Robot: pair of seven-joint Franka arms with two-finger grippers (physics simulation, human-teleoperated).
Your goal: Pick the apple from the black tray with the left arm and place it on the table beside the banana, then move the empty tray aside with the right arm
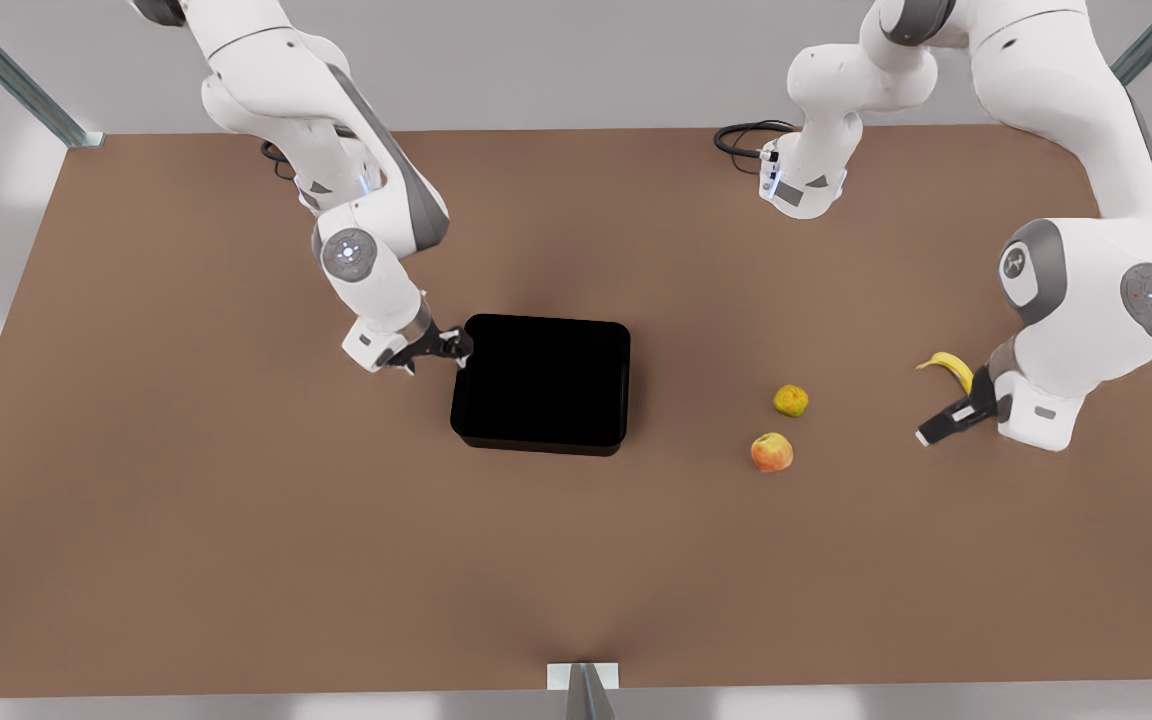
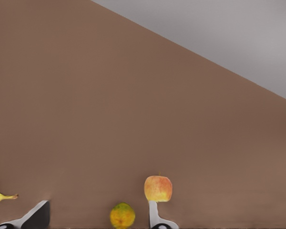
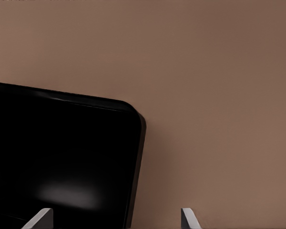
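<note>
The tray (image 1: 543, 383), stiff and light, we'd take by its right rim; right gripper (image 1: 436, 350) straddles it, fingers (image 3: 188, 218) open. Left gripper (image 1: 946, 425) waits near banana (image 1: 948, 368), open, empty.

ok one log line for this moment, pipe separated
apple: on table, out of black tray | left tool: open, by banana | right tool: open, at tray rim | tray: empty
</note>
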